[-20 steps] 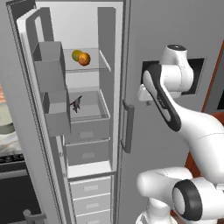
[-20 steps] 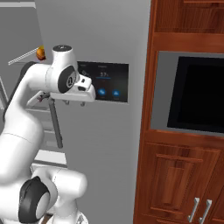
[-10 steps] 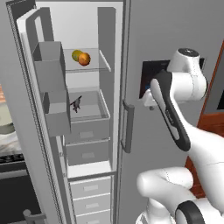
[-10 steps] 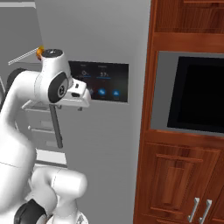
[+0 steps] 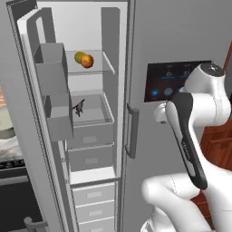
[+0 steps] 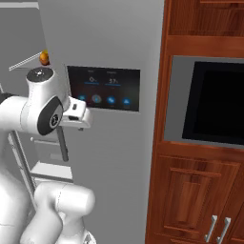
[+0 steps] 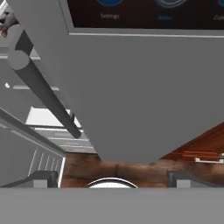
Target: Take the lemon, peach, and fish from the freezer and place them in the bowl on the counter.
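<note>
The freezer stands open, its door with grey bins swung out to the left. On its glass shelf the yellow lemon lies touching the orange peach, and the peach also peeks past my arm from the right. A dark fish lies in the grey tray below the shelf. My gripper is open with nothing between its fingertips. It faces the grey door under the display panel, right of the bar handle. A pale bowl rim shows at the far left.
The shut right-hand door carries a dark display panel and a vertical bar handle. Grey drawers fill the lower freezer. Red-brown cabinets with a black built-in oven stand to the right. A dark stove front is at lower left.
The gripper has stayed open. The arm has swung right and drawn back and down, away from the display panel. The fruits and fish lie as before.
</note>
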Motion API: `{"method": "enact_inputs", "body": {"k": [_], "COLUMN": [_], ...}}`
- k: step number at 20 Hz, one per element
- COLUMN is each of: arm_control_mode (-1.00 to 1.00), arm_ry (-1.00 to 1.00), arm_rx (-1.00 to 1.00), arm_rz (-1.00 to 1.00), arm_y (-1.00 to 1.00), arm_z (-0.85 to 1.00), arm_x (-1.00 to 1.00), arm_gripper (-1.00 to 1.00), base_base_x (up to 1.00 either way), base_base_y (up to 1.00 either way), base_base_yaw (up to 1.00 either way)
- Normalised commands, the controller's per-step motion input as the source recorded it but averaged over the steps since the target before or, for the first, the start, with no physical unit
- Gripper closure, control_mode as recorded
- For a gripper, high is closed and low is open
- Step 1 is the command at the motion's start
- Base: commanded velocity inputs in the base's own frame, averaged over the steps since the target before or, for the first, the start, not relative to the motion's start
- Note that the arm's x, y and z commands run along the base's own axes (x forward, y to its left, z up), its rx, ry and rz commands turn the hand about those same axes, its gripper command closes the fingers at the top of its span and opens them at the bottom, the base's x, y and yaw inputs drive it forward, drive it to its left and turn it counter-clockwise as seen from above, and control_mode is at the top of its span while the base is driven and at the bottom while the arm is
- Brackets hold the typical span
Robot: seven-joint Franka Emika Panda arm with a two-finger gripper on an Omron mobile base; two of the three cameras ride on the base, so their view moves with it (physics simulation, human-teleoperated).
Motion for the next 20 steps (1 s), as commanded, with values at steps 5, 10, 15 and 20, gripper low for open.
{"method": "enact_inputs", "body": {"k": [5,10,15,20], "arm_control_mode": [-1.0,-1.0,-1.0,1.0], "arm_ry": [-0.05,-0.04,-0.04,0.0], "arm_rx": [0.0,0.0,0.0,0.0], "arm_rz": [0.0,-0.01,0.0,0.0], "arm_y": [0.0,0.0,0.05,0.0], "arm_z": [0.05,0.1,0.08,0.0], "arm_x": [-0.34,-0.35,-0.1,0.0], "arm_gripper": [-1.0,-1.0,-1.0,-1.0], "base_base_x": [0.0,0.0,0.0,0.0], "base_base_y": [0.0,0.0,0.0,0.82], "base_base_yaw": [0.0,0.0,0.0,0.0]}}
